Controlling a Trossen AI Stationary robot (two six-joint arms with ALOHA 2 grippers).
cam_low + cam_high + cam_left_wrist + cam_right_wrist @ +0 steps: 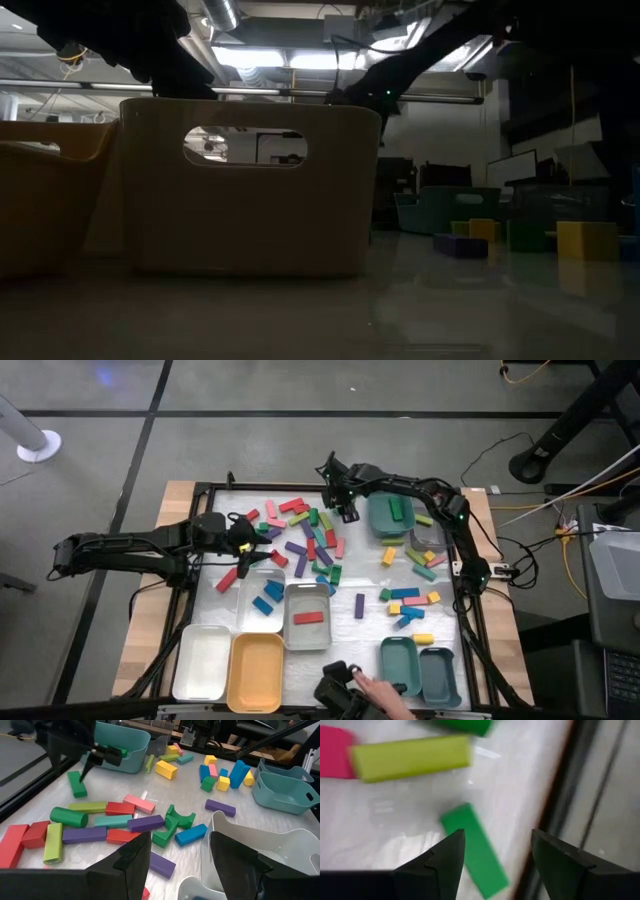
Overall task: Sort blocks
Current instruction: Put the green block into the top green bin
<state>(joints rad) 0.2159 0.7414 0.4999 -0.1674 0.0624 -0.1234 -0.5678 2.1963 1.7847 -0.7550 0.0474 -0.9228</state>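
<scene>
The right wrist view shows the green block (pixel 474 851) under the spread, empty right gripper (pixel 495 852); overhead, blocks (pixel 310 535) scatter beside the spread, empty left gripper (pixel 243 538).

Grey floor (pixel 300 390) (crossed by dark lines), bright ceiling lights (pixel 300 55).

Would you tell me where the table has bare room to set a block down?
Bare: between the grey tray and the teal trays, around one purple block. Crowded: the block pile at the centre back.
</scene>
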